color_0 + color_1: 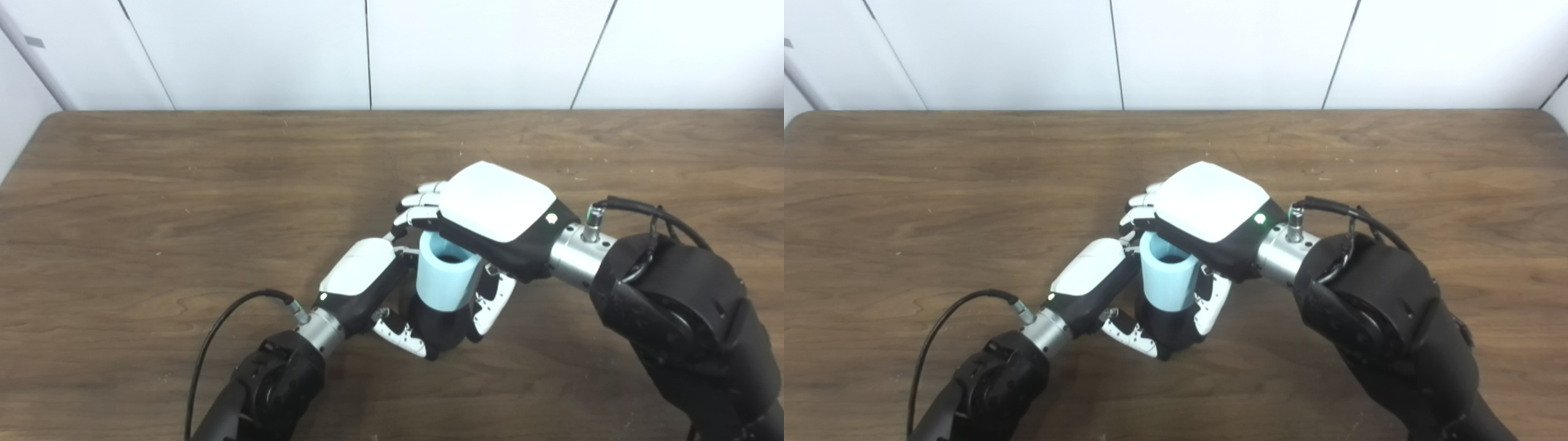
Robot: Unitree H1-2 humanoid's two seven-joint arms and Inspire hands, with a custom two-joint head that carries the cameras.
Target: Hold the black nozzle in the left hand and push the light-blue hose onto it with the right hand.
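Looks like a lab or test room: bare wood-grain table [184,184] set against plain white wall panels [245,49] with dark seams; no furnishings show.

Even, bright overhead light, no hard glare. Soft shadows under both hands on table [153,202]. Pics slightly soft w/ compression blur; white hand shells near blown out.

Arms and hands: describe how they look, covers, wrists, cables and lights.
Both look alike. The left hand and right hand each have a glossy white back cover on a black body, with white fingers jointed in black. Silver metal wrist cuffs lead to bulky black forearms. A black cable plugs into each wrist. The right eye view shows a small green light on the right hand.
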